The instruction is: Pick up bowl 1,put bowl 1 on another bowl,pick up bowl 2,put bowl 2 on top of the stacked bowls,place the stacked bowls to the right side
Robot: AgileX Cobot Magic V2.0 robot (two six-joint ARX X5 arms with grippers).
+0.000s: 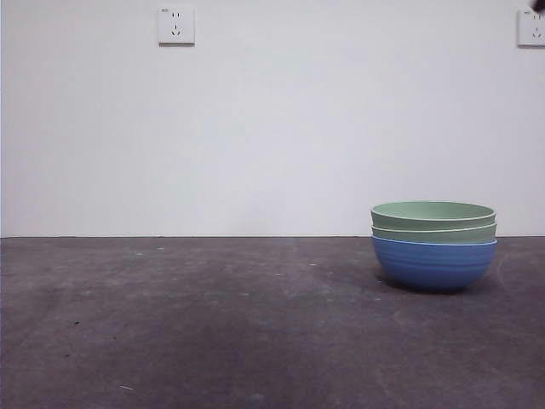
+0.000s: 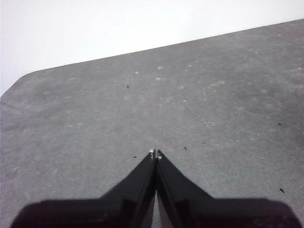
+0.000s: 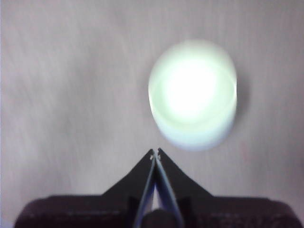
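The stacked bowls (image 1: 433, 244) stand on the dark table at the right: a blue ribbed bowl (image 1: 433, 262) lowest, with two pale green bowls (image 1: 433, 220) nested in it. From above, the right wrist view shows the stack (image 3: 192, 95) as a bright, washed-out disc. My right gripper (image 3: 156, 152) hangs shut above the table, beside the stack and apart from it, holding nothing. Over bare table, well away from the bowls, my left gripper (image 2: 155, 153) is shut and empty. A black tip (image 1: 537, 4) of an arm shows at the top right corner of the front view.
The grey table (image 1: 170, 324) stretches left of the stack. A white wall stands behind it, with a socket (image 1: 175, 25) at upper left and another socket (image 1: 531, 28) at upper right. The table's far edge and rounded corner (image 2: 28, 76) appear in the left wrist view.
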